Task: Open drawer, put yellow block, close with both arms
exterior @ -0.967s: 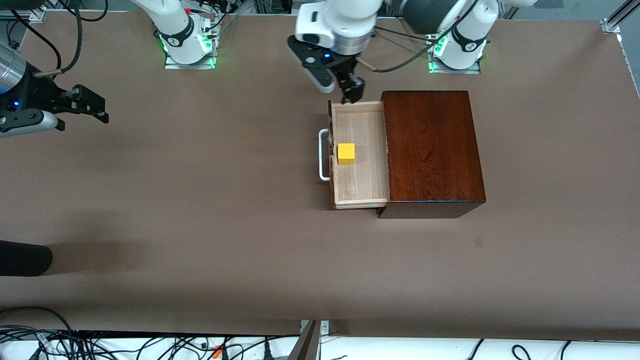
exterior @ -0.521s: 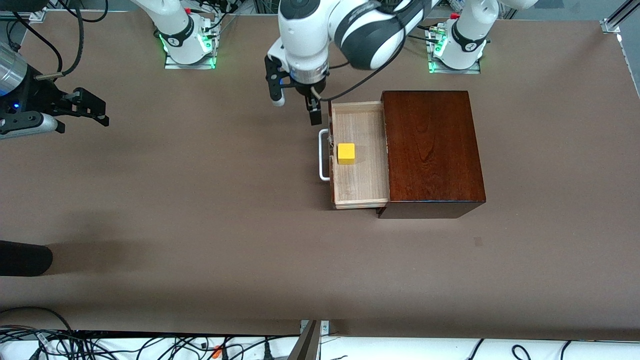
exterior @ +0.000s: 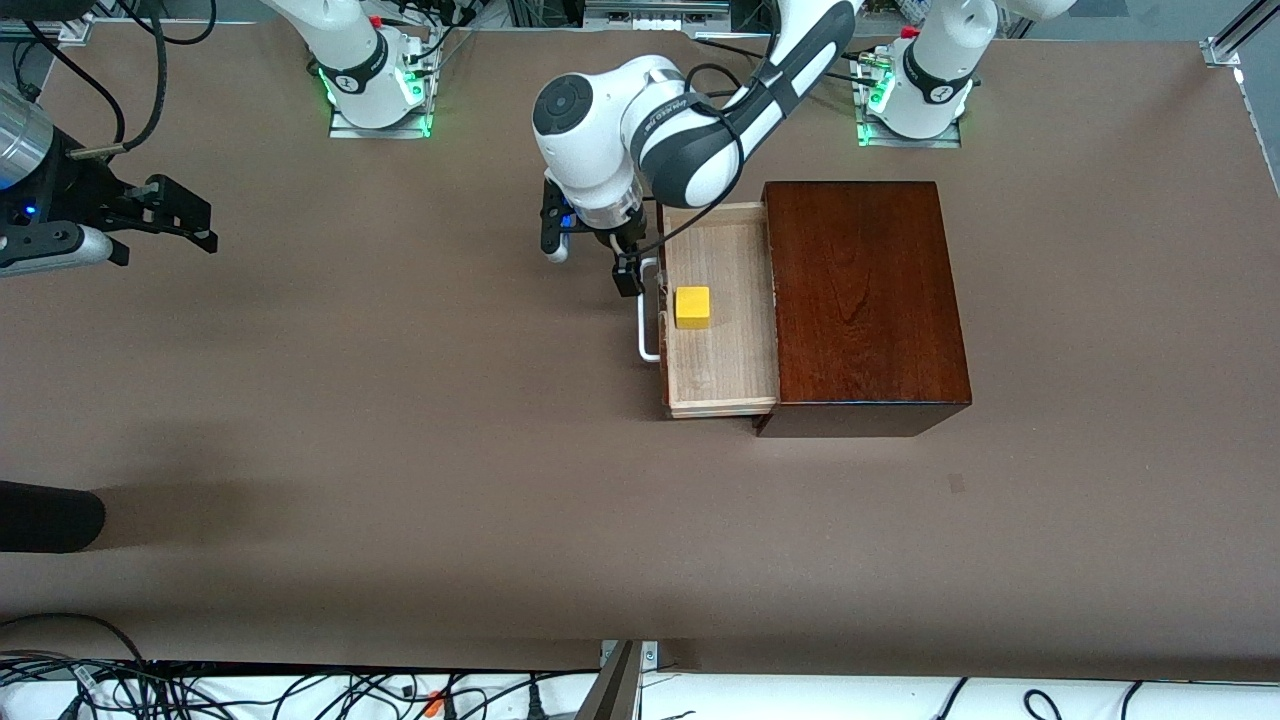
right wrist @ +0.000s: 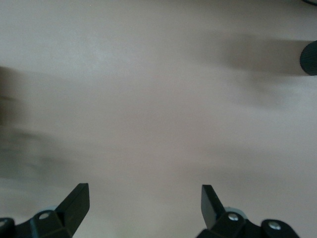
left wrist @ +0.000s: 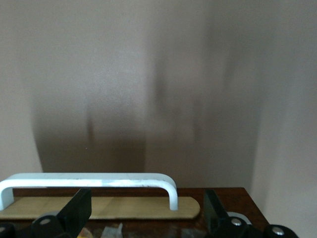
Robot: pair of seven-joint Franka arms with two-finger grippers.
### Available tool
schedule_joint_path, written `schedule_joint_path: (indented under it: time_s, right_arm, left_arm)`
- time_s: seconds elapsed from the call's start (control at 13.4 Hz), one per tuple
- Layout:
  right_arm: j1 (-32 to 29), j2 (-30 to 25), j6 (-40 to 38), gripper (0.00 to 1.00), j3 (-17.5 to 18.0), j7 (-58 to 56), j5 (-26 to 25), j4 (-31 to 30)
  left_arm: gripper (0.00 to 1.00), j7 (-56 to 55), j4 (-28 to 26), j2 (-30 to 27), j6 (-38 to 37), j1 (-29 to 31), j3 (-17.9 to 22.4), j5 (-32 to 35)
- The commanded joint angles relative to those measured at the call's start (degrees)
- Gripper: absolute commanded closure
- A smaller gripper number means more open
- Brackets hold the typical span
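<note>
The drawer [exterior: 722, 340] stands pulled out of the dark mahogany box [exterior: 862, 300]. The yellow block [exterior: 692, 307] lies in its pale tray, close to the drawer front. My left gripper [exterior: 626, 272] is open and low beside the farther end of the white handle [exterior: 648, 325]. In the left wrist view its fingers [left wrist: 75, 210] stand wide apart, with both bent ends of the handle [left wrist: 89, 179] and the dark drawer front [left wrist: 218, 192] just past them; the gripper [left wrist: 146, 212] grips nothing. My right gripper [exterior: 172, 214] is open and empty [right wrist: 143, 204] over bare table at the right arm's end, waiting.
A black rounded object [exterior: 50, 515] lies at the table's edge at the right arm's end, nearer the front camera; it also shows in the right wrist view [right wrist: 309, 58]. Cables run along the front edge [exterior: 300, 690]. The arm bases [exterior: 375, 95] stand along the farthest edge.
My left gripper has come down from over the drawer's farther corner to the handle's farther end, and its wrist has turned. The right gripper, drawer and block have not moved.
</note>
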Motion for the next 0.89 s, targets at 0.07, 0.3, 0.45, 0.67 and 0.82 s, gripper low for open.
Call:
schedule_joint_path:
  time_s: [0.07, 0.3, 0.45, 0.67, 0.82]
  right_arm:
    - [0.06, -0.28, 0.09, 0.0, 0.12, 1.0, -0.06, 0.47]
    - [-0.38, -0.28, 0.53, 0.0, -0.06, 0.91, -0.15, 0.47]
    - [-0.65, -0.19, 0.97, 0.0, -0.14, 0.91, -0.15, 0.47]
    - [-1.26, -0.19, 1.76, 0.0, -0.23, 0.91, -0.06, 0.47]
    - [-1.26, -0.19, 2.55, 0.0, -0.23, 1.0, -0.06, 0.47]
  left_arm:
    - [0.0, 1.28, 1.78, 2.09, 2.61, -0.2, 0.75, 2.84]
    - [0.0, 2.07, 1.87, 2.36, 3.93, 0.06, 0.83, 3.55]
    - [0.0, 4.26, 1.95, 2.36, 4.02, 0.33, 1.01, 3.9]
    - [0.0, 4.71, 2.13, 1.66, 3.85, 1.55, 1.62, 3.82]
    - [0.0, 4.8, 2.13, 1.31, 3.85, 2.43, 1.71, 4.08]
